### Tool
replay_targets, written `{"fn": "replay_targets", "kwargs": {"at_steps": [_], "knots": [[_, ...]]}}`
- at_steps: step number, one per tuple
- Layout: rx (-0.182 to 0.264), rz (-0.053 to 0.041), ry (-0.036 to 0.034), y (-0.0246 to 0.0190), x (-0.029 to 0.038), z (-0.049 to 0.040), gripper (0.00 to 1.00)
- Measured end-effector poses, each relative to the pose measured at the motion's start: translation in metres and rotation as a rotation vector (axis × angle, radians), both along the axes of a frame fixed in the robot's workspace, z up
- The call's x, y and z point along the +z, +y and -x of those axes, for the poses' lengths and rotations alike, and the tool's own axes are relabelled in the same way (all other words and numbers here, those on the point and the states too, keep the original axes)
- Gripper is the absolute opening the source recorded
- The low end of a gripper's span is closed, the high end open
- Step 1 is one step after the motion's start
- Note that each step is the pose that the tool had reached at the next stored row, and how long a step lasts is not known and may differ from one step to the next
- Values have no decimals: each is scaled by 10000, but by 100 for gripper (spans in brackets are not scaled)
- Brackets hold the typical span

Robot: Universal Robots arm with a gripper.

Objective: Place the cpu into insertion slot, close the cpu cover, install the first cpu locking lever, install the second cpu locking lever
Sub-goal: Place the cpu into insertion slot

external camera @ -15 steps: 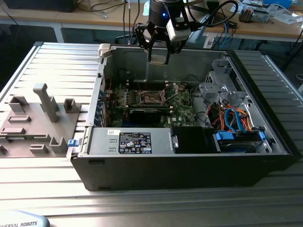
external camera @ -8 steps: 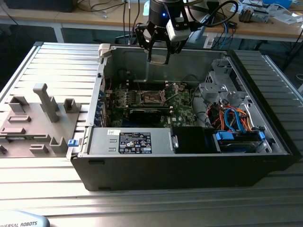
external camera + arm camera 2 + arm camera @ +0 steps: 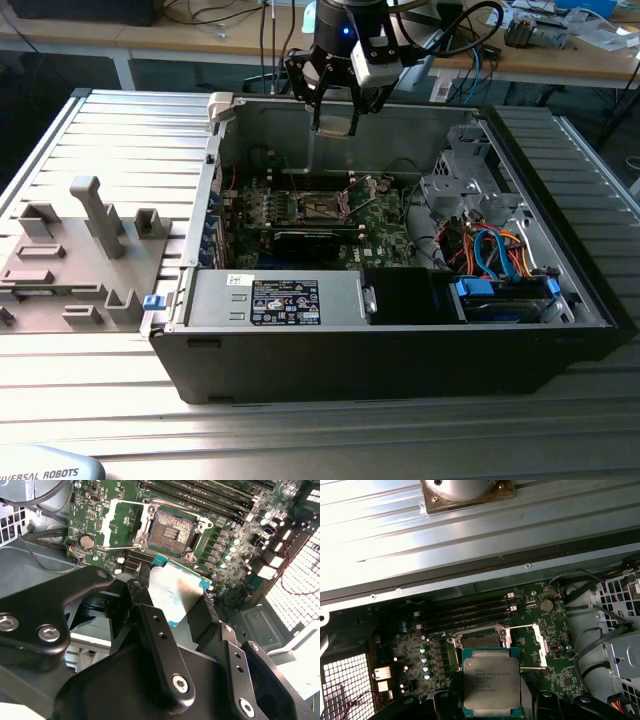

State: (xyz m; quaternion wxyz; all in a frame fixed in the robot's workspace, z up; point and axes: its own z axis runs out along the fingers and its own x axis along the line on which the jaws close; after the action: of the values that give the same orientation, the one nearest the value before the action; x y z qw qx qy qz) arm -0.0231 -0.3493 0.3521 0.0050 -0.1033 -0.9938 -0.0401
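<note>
My gripper [image 3: 335, 112] hangs over the rear wall of the open computer case, shut on the cpu [image 3: 336, 123]. Both wrist views show the cpu [image 3: 175, 592] [image 3: 491, 682], a flat square chip with a silver top, clamped by its edges between the black fingers [image 3: 139, 591]. It is held well above the green board [image 3: 385, 228]. The insertion slot [image 3: 172, 530] [image 3: 480, 640] on that board lies bare, its pin field exposed. The cpu cover [image 3: 122, 522] [image 3: 540, 650], a silvery frame, is swung open beside the slot.
Dark memory slots [image 3: 465, 615] run alongside the socket. A power supply [image 3: 285, 300] fills the case front, with a drive bay and blue cables [image 3: 500, 290] at the exterior view's right. A grey fixture tray [image 3: 80, 250] sits at the exterior view's left.
</note>
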Motion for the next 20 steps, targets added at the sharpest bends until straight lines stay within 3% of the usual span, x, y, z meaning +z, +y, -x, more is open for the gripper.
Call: {"fn": "replay_targets", "kwargs": {"at_steps": [20], "knots": [[-110, 0, 0, 0, 0, 0, 54]]}}
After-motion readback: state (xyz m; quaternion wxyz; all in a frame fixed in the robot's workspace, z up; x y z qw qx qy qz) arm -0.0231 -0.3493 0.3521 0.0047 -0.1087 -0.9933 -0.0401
